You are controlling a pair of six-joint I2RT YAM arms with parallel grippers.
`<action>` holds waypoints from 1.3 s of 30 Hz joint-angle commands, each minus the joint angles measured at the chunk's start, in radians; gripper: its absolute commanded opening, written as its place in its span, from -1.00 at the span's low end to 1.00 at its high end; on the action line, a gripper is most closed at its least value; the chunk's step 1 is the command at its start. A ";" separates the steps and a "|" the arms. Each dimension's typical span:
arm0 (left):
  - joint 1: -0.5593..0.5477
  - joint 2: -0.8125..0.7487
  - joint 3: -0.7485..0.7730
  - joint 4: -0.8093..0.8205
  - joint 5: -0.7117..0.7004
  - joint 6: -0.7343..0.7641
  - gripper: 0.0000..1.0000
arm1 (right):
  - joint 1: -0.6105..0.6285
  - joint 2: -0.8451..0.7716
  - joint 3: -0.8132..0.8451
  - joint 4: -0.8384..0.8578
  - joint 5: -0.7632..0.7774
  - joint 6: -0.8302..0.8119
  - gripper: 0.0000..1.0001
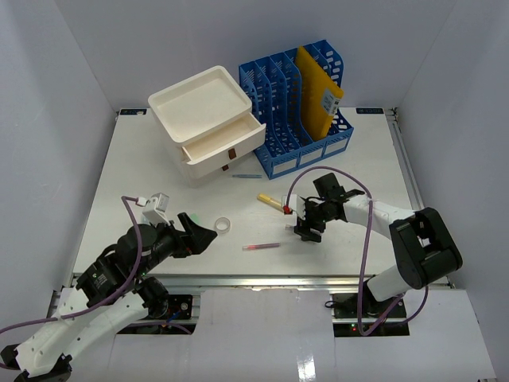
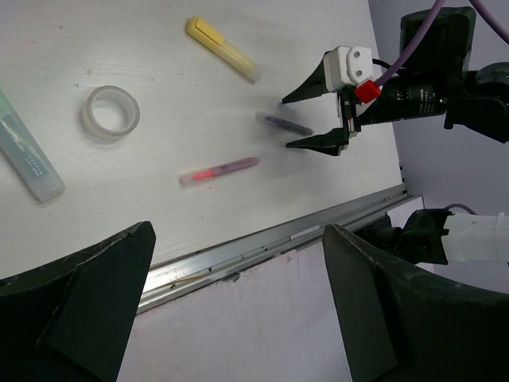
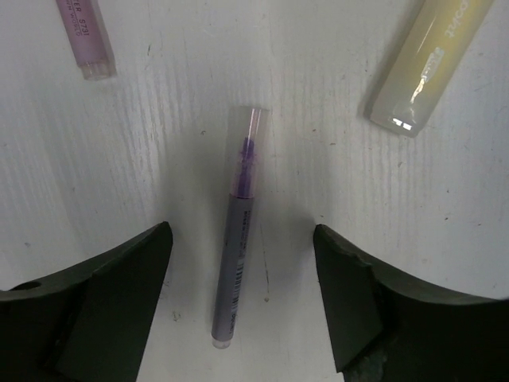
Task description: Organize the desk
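Observation:
The desk (image 1: 143,167) is a white tabletop with a metal rail (image 1: 262,280) along its front. My right gripper (image 1: 306,228) is open and low over the desk. A purple highlighter (image 3: 237,263) lies flat between its fingers, touching neither; it also shows in the left wrist view (image 2: 296,126). A yellow highlighter (image 1: 272,202) lies just left of the right gripper, and a pink highlighter (image 1: 261,247) lies nearer the front. My left gripper (image 1: 208,235) is open and empty, high above the desk. A clear tape roll (image 1: 224,226) sits just beside it.
A white drawer box (image 1: 205,131) with its upper drawer pulled out stands at the back. A blue file rack (image 1: 278,103) holding a yellow envelope (image 1: 318,91) stands to its right. A pale blue highlighter (image 1: 246,177) lies in front of the drawer.

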 commanded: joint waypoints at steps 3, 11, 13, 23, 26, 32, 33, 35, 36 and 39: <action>-0.001 -0.004 -0.010 -0.002 -0.015 0.002 0.96 | 0.007 0.044 0.000 0.015 0.039 -0.019 0.28; -0.001 0.002 -0.017 0.011 0.002 0.013 0.96 | 0.007 0.045 0.003 -0.021 0.043 -0.023 -0.53; -0.001 0.006 -0.018 0.013 0.011 0.014 0.96 | 0.007 0.023 -0.002 -0.034 0.041 -0.036 -0.75; -0.001 0.001 -0.039 0.057 0.059 0.042 0.96 | 0.041 -0.215 0.271 -0.396 0.037 -0.233 -0.84; -0.001 0.056 -0.035 0.059 0.081 0.048 0.96 | 0.102 -0.200 0.445 -0.425 0.068 -0.245 -0.85; -0.001 0.106 -0.030 0.058 0.105 0.049 0.96 | 0.284 -0.029 0.797 -0.343 0.233 -0.236 -0.85; -0.001 0.105 -0.031 0.058 0.104 0.047 0.96 | 0.313 0.021 0.844 -0.328 0.272 -0.245 -0.85; -0.001 0.097 -0.033 0.059 0.102 0.044 0.96 | 0.353 0.089 0.959 -0.282 0.343 -0.263 -0.85; -0.001 0.091 -0.034 0.058 0.100 0.042 0.96 | 0.363 0.138 0.988 -0.260 0.355 -0.284 -0.85; -0.001 0.082 -0.033 0.058 0.100 0.041 0.96 | 0.376 0.272 1.151 -0.254 0.400 -0.325 -0.85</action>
